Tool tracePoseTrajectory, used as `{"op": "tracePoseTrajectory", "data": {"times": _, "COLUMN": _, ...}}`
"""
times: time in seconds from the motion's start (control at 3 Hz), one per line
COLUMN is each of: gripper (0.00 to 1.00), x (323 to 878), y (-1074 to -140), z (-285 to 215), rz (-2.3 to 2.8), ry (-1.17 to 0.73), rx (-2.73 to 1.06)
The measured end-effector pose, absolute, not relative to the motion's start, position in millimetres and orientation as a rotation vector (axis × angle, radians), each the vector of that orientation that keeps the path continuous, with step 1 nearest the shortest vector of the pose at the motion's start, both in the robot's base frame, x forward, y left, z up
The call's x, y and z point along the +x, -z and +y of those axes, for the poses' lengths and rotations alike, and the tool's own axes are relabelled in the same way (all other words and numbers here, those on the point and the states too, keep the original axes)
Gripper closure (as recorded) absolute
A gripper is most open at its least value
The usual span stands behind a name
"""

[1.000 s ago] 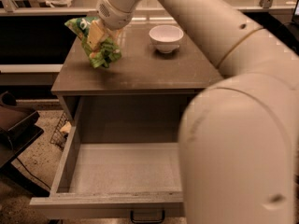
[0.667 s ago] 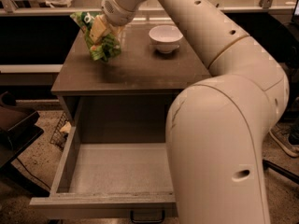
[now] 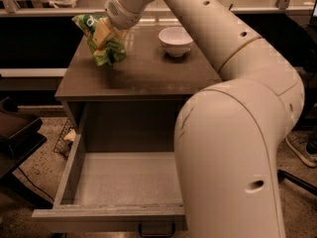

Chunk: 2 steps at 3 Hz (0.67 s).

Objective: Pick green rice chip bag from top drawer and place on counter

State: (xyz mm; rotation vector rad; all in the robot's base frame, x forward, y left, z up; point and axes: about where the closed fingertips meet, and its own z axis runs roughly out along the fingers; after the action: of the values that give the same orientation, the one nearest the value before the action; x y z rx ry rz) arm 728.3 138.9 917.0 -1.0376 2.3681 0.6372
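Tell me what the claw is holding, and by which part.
The claw holds the green rice chip bag by its upper middle, over the back left of the counter.

Cream-white arm [image 3: 237, 148], rounded segments, small dark holes [image 3: 256, 185], ridged wrist [image 3: 121, 9], yellowish pincer [image 3: 104, 31] above the counter [image 3: 148, 76], far left
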Motion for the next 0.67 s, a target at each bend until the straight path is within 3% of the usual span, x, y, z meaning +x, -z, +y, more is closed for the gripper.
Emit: {"op": "tracePoseTrajectory", "data": {"times": 0.67, "gripper": 0.07, "x": 728.2, "y": -911.0, "z": 143.8, "rz": 2.374, "ry": -0.642, "rx": -1.046}}
